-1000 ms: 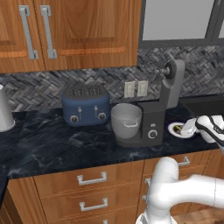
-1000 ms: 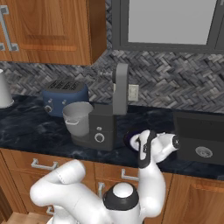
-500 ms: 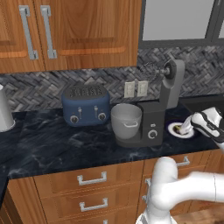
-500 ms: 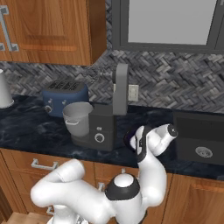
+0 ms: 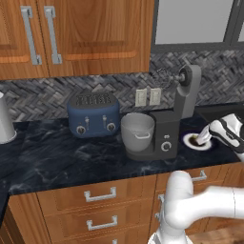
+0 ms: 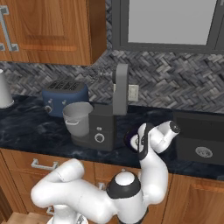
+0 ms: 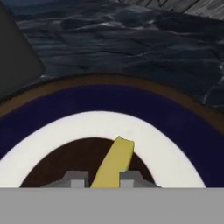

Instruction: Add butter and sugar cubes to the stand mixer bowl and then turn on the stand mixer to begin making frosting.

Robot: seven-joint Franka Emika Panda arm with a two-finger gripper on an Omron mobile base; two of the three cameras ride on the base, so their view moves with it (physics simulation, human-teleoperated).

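The butter [image 7: 116, 158], a small yellow stick, is held just above the brown centre of a plate [image 7: 144, 103] with a white ring and a navy band. My gripper [image 7: 104, 180] is down over that plate, its two fingertips [image 7: 77, 180] pressed against either side of the stick. From the base, the gripper [image 5: 200, 139] reaches the plate [image 5: 192, 142] just right of the dark grey stand mixer [image 5: 167, 136]. The mixer's head is tilted up, and its pale grey bowl [image 5: 137, 131] sits on its base. The sugar cubes are hidden.
A navy toaster [image 5: 94, 114] stands left of the bowl and a white vessel [image 5: 5, 124] at the far left. A dark recessed basin [image 6: 199, 140] lies right of the plate. Wall cabinets hang above the dark counter [image 5: 57, 157].
The hand has risen a little over the plate beside the mixer, and the jaws have narrowed from wide open until they touch the butter.
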